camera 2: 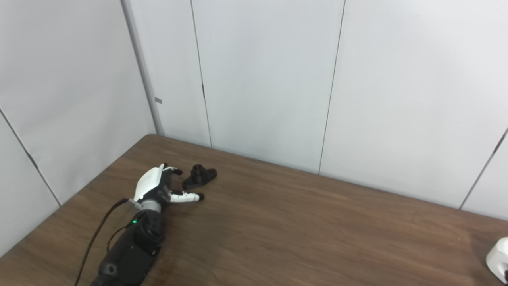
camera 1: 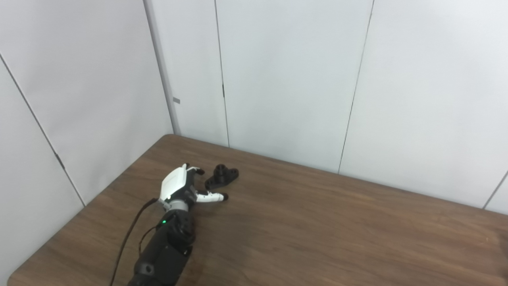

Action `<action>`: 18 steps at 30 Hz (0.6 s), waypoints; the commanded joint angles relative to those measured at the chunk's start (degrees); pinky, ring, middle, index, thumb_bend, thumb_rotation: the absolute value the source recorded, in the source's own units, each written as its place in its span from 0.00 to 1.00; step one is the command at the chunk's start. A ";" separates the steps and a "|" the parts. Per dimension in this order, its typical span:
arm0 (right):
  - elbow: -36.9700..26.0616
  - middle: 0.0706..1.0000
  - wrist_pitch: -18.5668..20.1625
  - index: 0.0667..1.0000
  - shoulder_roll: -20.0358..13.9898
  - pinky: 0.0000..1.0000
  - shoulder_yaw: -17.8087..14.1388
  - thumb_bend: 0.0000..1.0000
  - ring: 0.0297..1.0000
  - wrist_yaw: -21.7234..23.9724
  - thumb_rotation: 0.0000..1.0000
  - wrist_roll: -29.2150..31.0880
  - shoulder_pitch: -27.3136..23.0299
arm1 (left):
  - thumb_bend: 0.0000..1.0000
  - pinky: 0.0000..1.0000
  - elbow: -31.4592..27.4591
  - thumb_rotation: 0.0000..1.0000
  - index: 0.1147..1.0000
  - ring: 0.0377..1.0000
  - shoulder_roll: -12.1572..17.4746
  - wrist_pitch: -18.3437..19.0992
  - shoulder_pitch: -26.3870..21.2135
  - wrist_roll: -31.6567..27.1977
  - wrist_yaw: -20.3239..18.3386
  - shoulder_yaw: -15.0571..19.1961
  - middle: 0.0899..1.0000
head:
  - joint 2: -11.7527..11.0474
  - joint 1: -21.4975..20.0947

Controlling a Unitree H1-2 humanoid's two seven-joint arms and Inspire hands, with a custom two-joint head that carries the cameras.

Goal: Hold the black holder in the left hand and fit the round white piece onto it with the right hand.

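The black holder (camera 1: 222, 176) lies flat on the brown table (camera 1: 317, 222) toward its far left corner. My left hand (camera 1: 180, 186) is just left of it, white-backed, open, with fingers and thumb spread toward the holder and nothing between them. It looks close to the holder without gripping it. Only a part of the round white piece shows at the right edge of the right eye view, low over the table; the rest is cut off. No round white piece shows in the left eye view.
White wall panels (camera 1: 285, 79) close in the table's far and left edges. A black cable (camera 1: 127, 238) runs along my left forearm.
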 commanded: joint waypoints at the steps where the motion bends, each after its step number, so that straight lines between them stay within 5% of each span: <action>1: 3.51 1.00 -1.71 1.00 0.73 0.98 0.42 0.99 1.00 0.11 0.70 0.71 2.70 | 0.99 1.00 0.26 0.22 0.75 1.00 0.62 -0.02 -2.32 0.55 1.74 -0.14 1.00 | -0.01 0.12; 14: 1.89 1.00 -1.32 1.00 0.98 0.96 0.25 0.96 0.99 -0.26 0.71 -0.28 3.59 | 0.98 1.00 5.38 0.25 0.74 1.00 0.25 -2.08 -3.57 -1.81 3.62 -1.27 1.00 | -0.05 -0.74; 18: 1.43 1.00 -1.10 1.00 1.03 0.96 0.20 0.96 0.99 -0.50 0.71 -0.77 3.79 | 0.93 1.00 6.44 0.21 0.67 1.00 0.25 -2.53 -3.83 -1.74 4.38 -2.18 1.00 | 0.02 -0.84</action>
